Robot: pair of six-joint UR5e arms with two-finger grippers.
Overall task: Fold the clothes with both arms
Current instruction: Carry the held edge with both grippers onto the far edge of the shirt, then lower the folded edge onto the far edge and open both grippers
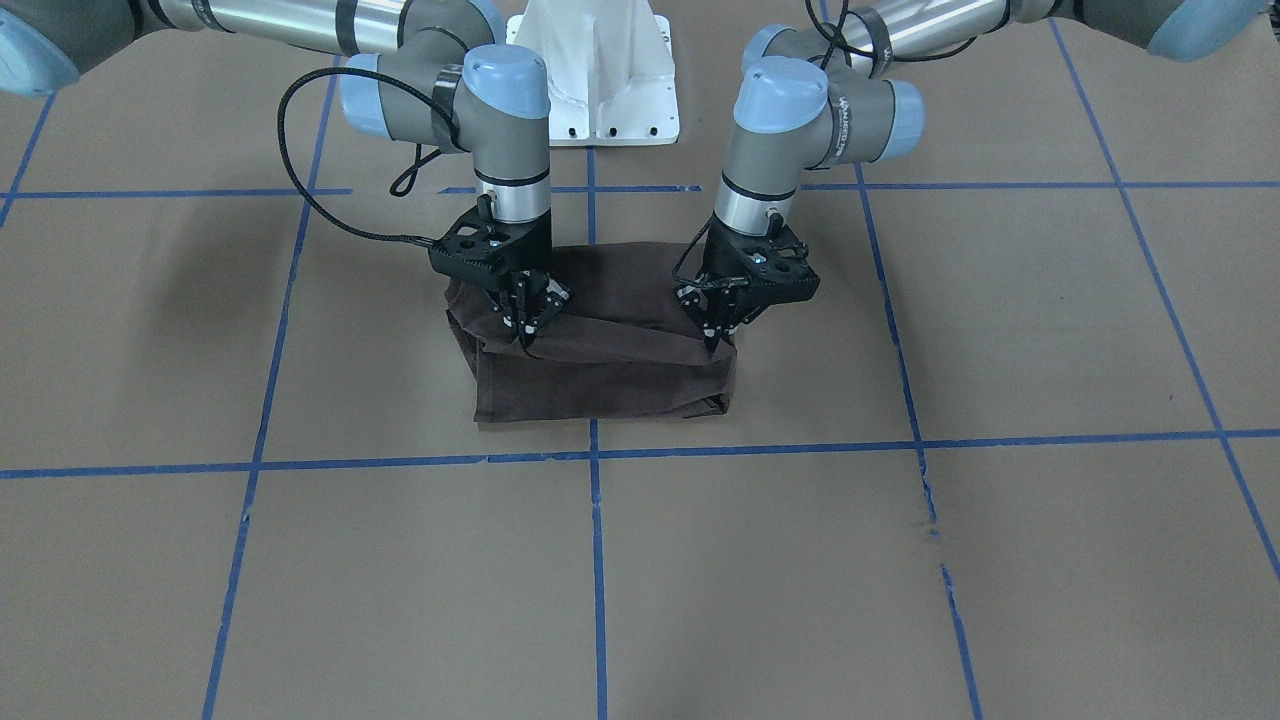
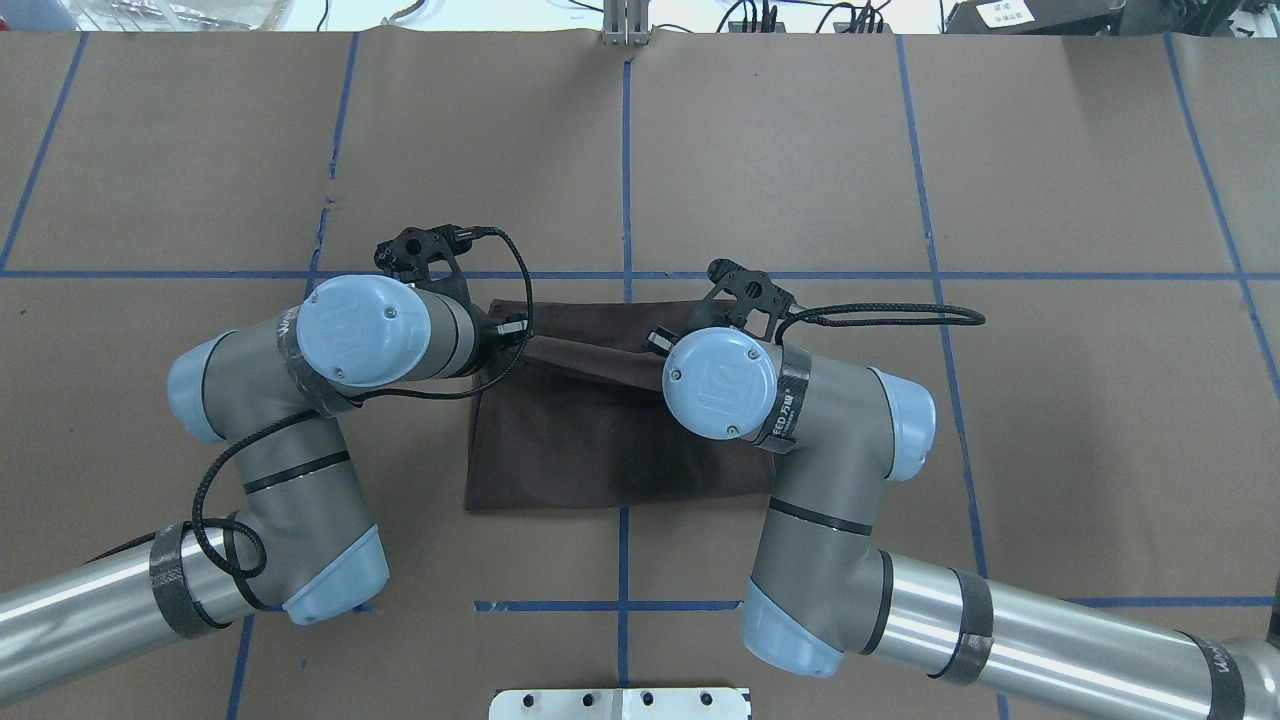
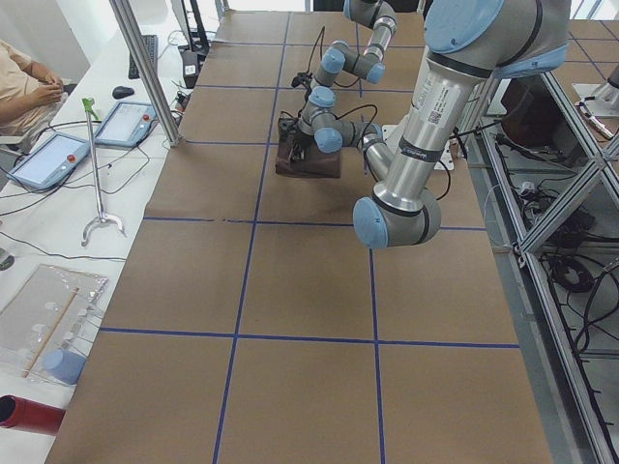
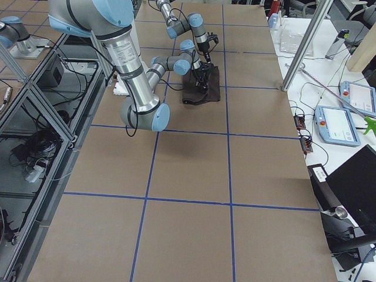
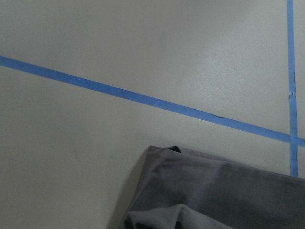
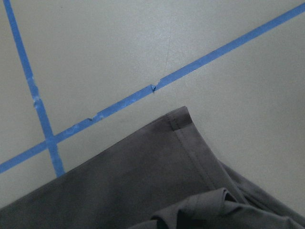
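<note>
Robotics lab: tape-gridded table (image 3: 309, 290), teach pendant (image 3: 126, 124), aluminium post (image 3: 143, 68)

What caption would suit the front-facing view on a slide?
Left gripper and right gripper each pinch one end of a fold across the brown T-shirt.

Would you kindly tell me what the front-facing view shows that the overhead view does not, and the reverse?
Only the front-facing view shows the grasp: the left gripper and the right gripper each pinch a raised fold of the T-shirt, with the cloth taut between them. Only the overhead view shows the cables beyond the far edge of the table; there the left arm and right arm hide both grasps. Both show the T-shirt folded to a rectangle, the white base and the blue tape.
</note>
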